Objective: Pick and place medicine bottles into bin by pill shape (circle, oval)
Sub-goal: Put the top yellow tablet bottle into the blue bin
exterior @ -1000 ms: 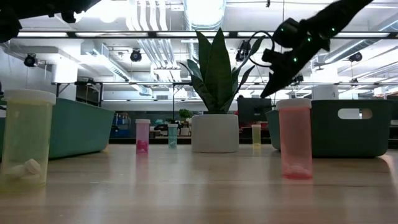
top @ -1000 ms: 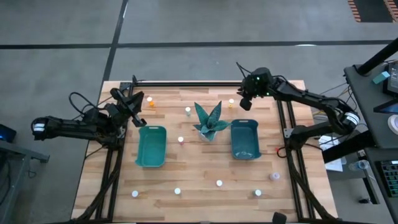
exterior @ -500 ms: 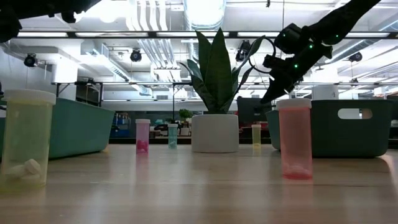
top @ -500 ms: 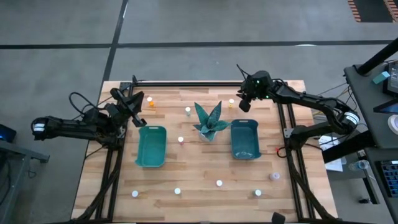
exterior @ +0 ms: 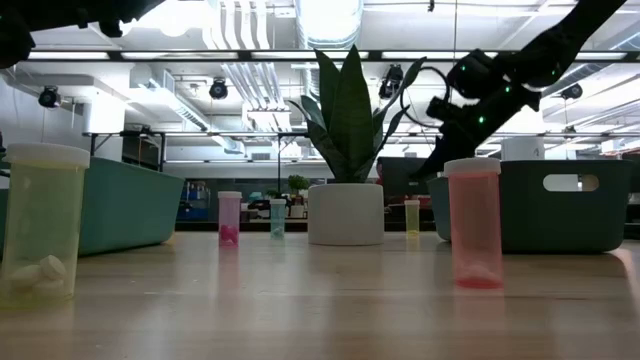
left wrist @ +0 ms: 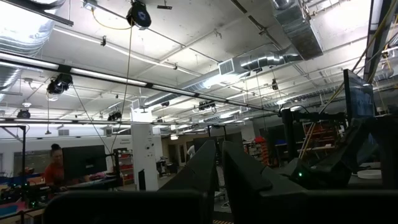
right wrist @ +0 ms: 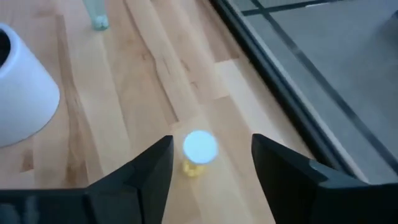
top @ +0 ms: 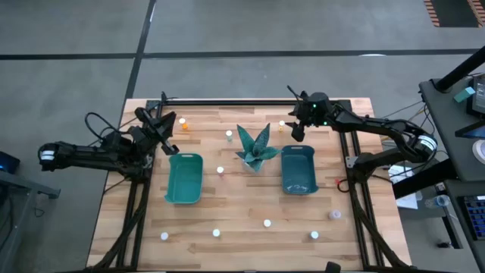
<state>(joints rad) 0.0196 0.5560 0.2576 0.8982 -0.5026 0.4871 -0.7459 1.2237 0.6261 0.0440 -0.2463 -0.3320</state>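
Observation:
Several small white-capped medicine bottles stand upright on the wooden table. A yellow one stands at the far side, right of the plant. My right gripper hovers over it, open, one finger on either side of its cap and clear of it. My left gripper is shut on nothing, raised at the left above the far end of the left teal bin and pointing up into the room.
The right teal bin lies just nearside of my right gripper. A potted plant stands between the bins. Other bottles stand at the far left, mid-table and along the near edge; a pink one is close to the low camera.
My right gripper has come down and a little toward the table's near edge, closing in on the yellow bottle from above. The bottle has stayed where it was.

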